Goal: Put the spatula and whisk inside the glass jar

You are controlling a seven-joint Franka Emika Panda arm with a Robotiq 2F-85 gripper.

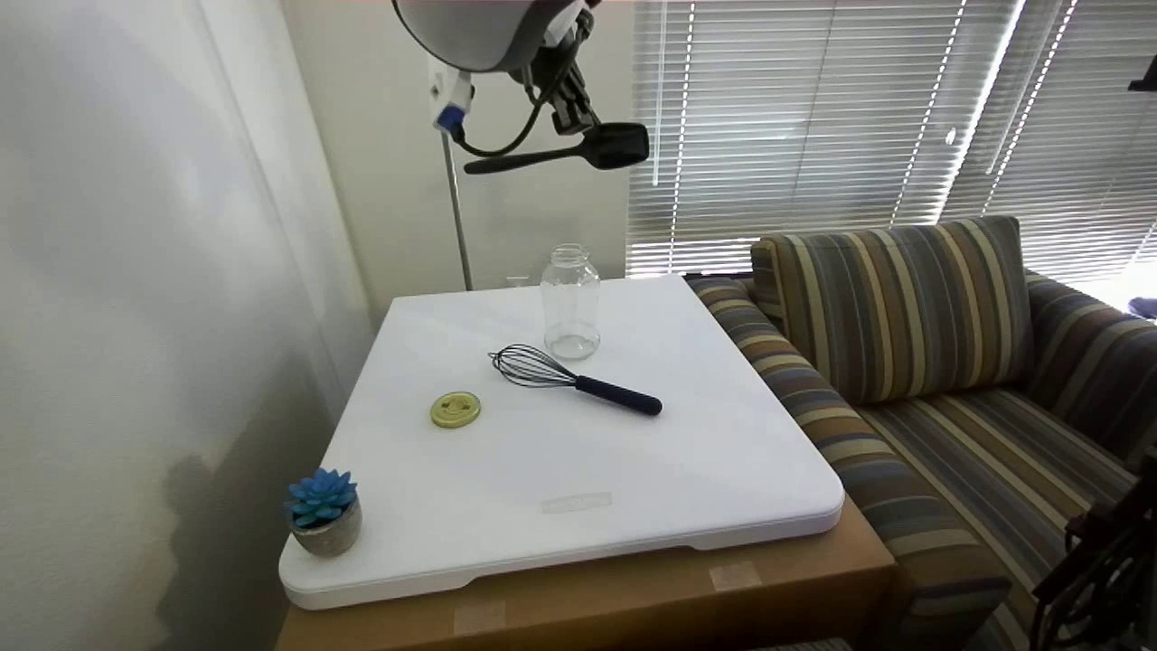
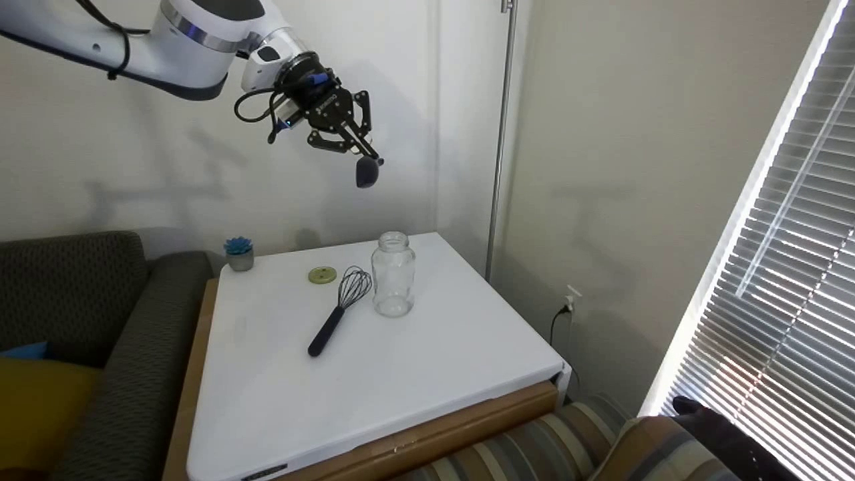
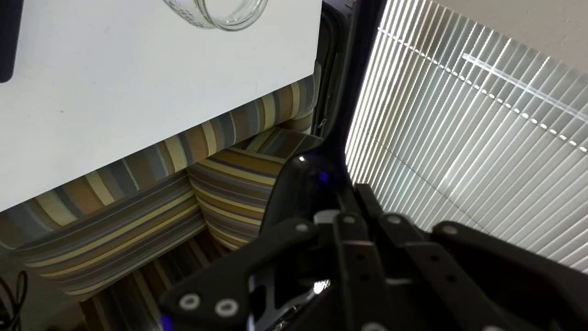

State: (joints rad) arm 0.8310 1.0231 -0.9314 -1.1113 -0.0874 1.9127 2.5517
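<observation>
The black spatula (image 1: 617,146) hangs in the air, its long handle lying nearly level in an exterior view. My gripper (image 2: 371,153) is shut on it close to where the head joins the handle. In the wrist view the spatula's dark head (image 3: 298,188) sits beside the fingertips, and its handle runs up out of the picture. Both exterior views show the clear glass jar (image 1: 571,312) upright, open-topped and empty, lower than the gripper. Close beside the jar the whisk (image 2: 327,331) lies flat on the white table, its wire head toward the jar.
A round gold lid (image 1: 455,410) lies on the white table (image 1: 506,488) near the whisk. At a table corner stands a potted blue succulent (image 2: 239,255). A striped sofa (image 1: 895,316) adjoins the table; blinds (image 1: 795,136) and a metal pole (image 2: 501,147) are behind.
</observation>
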